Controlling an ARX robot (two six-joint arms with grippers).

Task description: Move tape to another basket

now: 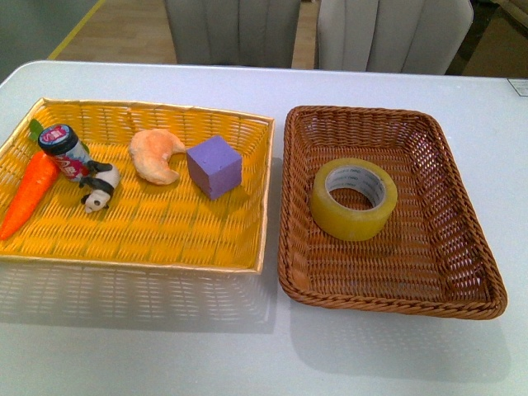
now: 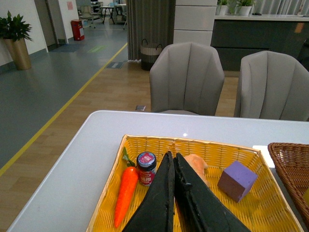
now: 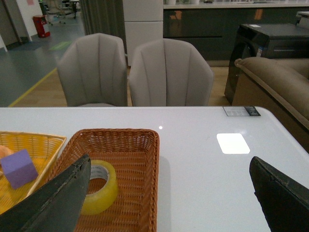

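The yellowish tape roll [image 1: 355, 198] lies flat in the middle of the dark brown wicker basket [image 1: 462, 206] on the right of the table. It also shows in the right wrist view [image 3: 100, 187], inside the brown basket [image 3: 140, 164]. My right gripper [image 3: 169, 193] is open and empty, raised above the table beside that basket. My left gripper [image 2: 173, 159] is shut and empty, raised over the yellow basket [image 2: 260, 212]. Neither arm shows in the front view.
The yellow woven basket [image 1: 239, 239] on the left holds a carrot [image 1: 29, 191], a small jar [image 1: 64, 150], a panda toy [image 1: 99, 188], a croissant [image 1: 157, 154] and a purple cube [image 1: 214, 166]. Two grey chairs [image 1: 239, 29] stand behind the white table.
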